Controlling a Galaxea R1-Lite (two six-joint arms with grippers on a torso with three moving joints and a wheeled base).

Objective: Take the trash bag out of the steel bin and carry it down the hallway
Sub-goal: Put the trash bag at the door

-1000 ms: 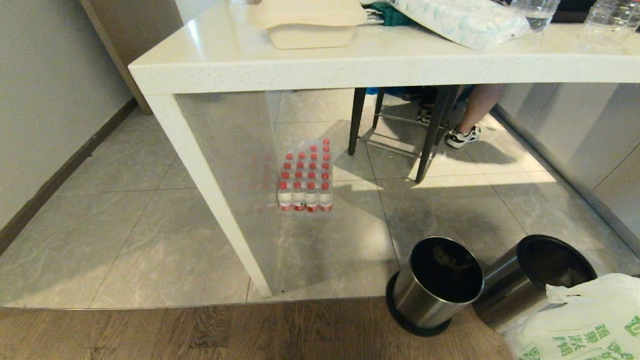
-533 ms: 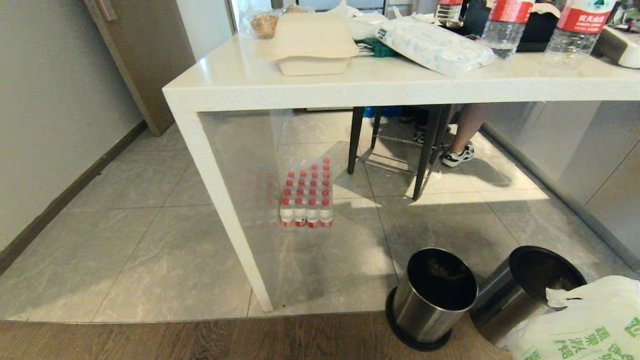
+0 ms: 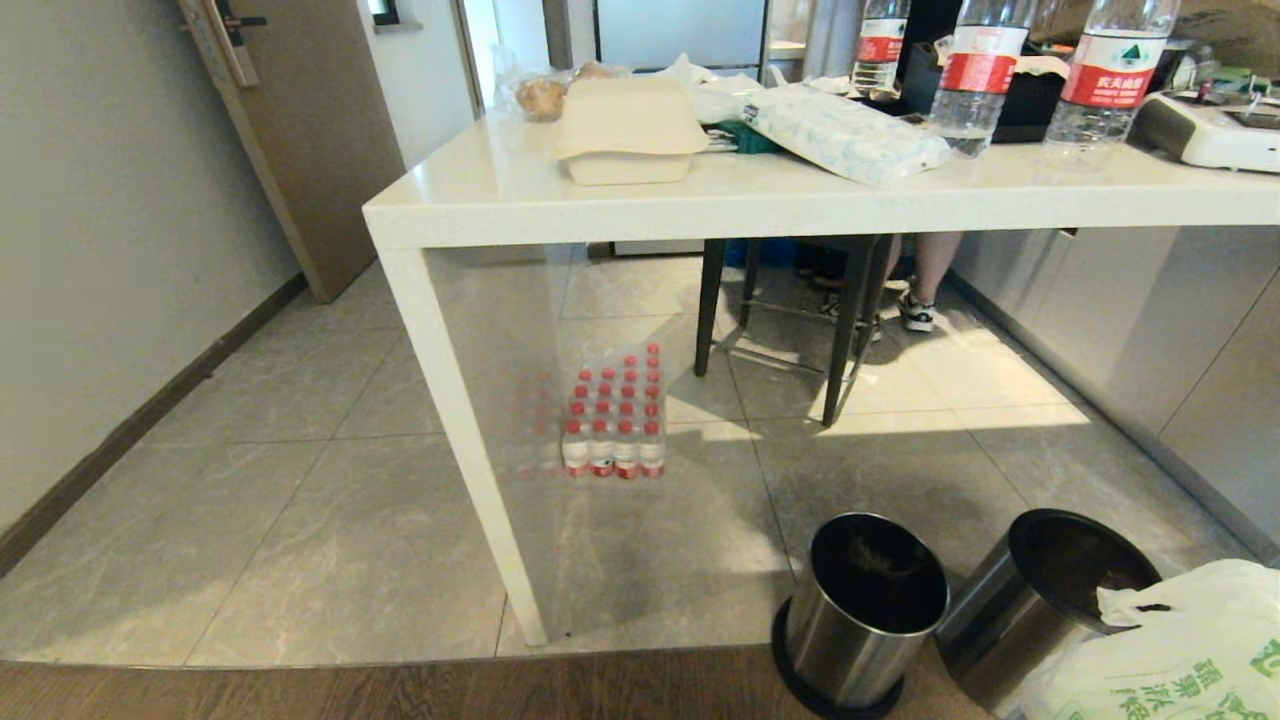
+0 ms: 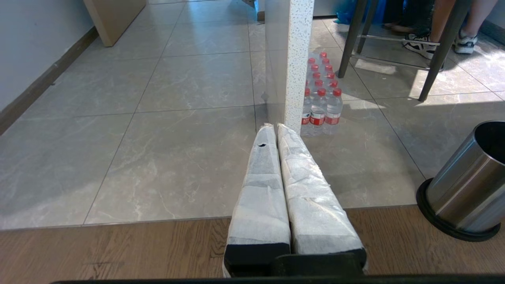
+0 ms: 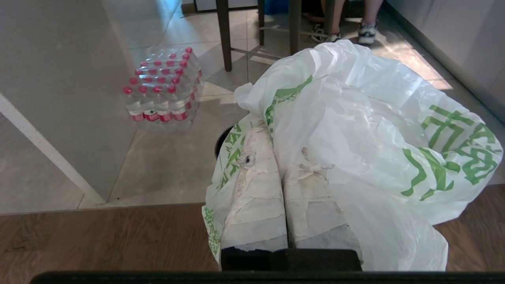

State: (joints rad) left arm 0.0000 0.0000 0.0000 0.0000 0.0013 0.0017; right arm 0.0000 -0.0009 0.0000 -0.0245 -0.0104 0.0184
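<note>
The trash bag (image 3: 1180,650), white crinkly plastic with green print, hangs at the lower right of the head view, over the right one of two steel bins (image 3: 1040,600). In the right wrist view my right gripper (image 5: 278,150) is shut on the trash bag (image 5: 355,118), whose folds drape over one finger. A black bin rim (image 5: 219,138) peeks out under the bag. The other steel bin (image 3: 865,610) stands upright beside it. My left gripper (image 4: 275,128) is shut on nothing, held low over the floor, left of that bin (image 4: 469,185). The hallway is out of view.
A white table (image 3: 700,200) with food boxes and bottles stands ahead. A shrink-wrapped pack of water bottles (image 3: 612,430) sits under it. Stool legs (image 3: 850,330) and a person's legs (image 3: 925,290) are behind. Wall and brown door (image 3: 300,130) are on the left, cabinets (image 3: 1150,330) on the right.
The head view has tilted upward: the table top, its bottles and the door have come more fully into sight and the bins sit lower in the picture. The bag stays at the lower right.
</note>
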